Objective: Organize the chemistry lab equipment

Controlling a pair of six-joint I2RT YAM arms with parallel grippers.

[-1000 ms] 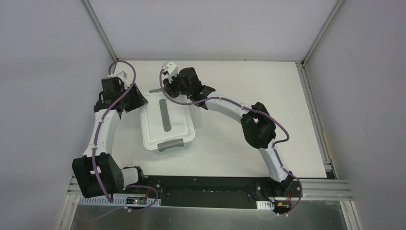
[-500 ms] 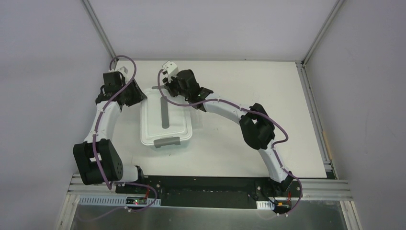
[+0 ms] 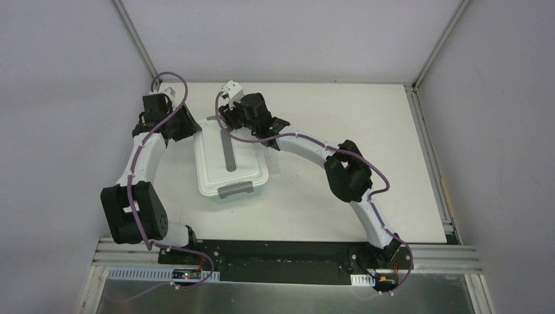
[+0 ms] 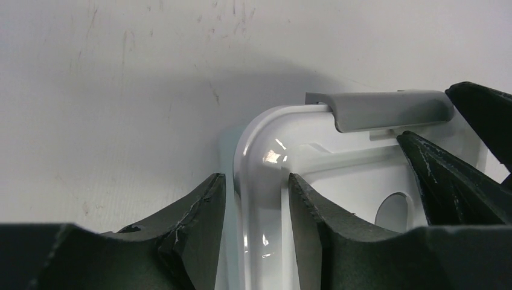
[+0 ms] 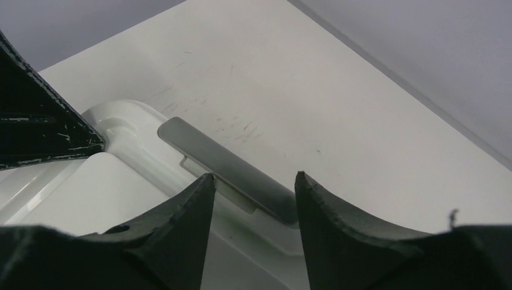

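Top external view: a white-lidded plastic bin [image 3: 213,167] sits left of centre on the white bench [image 3: 366,118], with both arms crowding its far end. Left gripper [image 4: 255,181] jaws straddle the lid's far-left corner rim; whether they pinch it cannot be told. Right gripper [image 5: 253,178] jaws stand spread around the grey far latch [image 5: 223,160]. Chemistry lab equipment cannot be made out; the opaque lid covers the bin.

Bin [image 3: 230,163] sits on the worktop [image 3: 340,131], left of centre. Left fingers [image 4: 199,232] straddle its far-left lid [image 4: 259,181] corner; right fingers [image 5: 338,232] flank the far latch [image 5: 229,172] alongside.
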